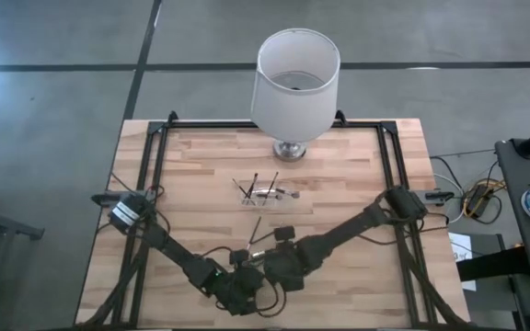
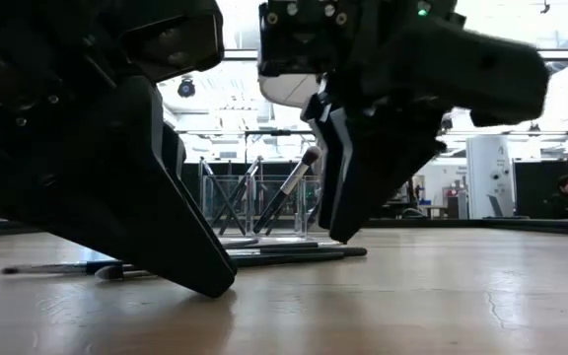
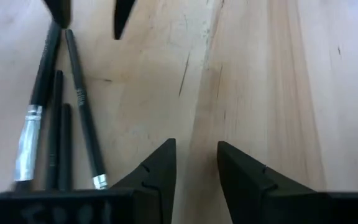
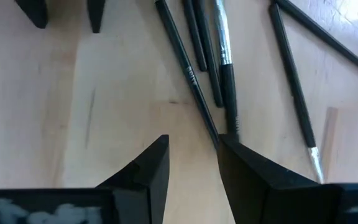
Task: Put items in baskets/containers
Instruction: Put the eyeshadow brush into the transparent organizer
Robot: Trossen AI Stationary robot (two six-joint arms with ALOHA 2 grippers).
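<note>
Both arms low at near edge of counter (image 1: 201,156), tools close together, angled toward each other.

Right tool (image 4: 193,155): part open, narrow gap, nothing in it. Tip of one finger (image 4: 247,168) sits just beside/over the near ends of a loose cluster of brushes (image 4: 225,81) lying flat on the wood. Looks lined up to take one by its end, presumably since thin sticks lying flat are easiest nipped at a free tip. Not gripped yet.

Left tool (image 3: 196,155): part open too, empty, over bare wood; the same sticks (image 3: 79,112) lie just beside it, incl. one w/ metallic ferrule (image 3: 28,143). Likely waiting, or steadying the pile's other side – can't tell which.

Clear holder (image 1: 267,194) sits mid-counter, farther back, in front of the lamp (image 1: 293,83). Low view shows a few brushes (image 2: 289,187) already standing tilted in it, leaning on its walls – upright storage, so ea. stick prob. needs tipping up before drop-in.

Loose sticks lie between tools and holder, near the tools, apart from holder. Task partway: some in, several left on counter.

Risk: sticks lie touching side by side; a pinch may drag a neighbour.
</note>
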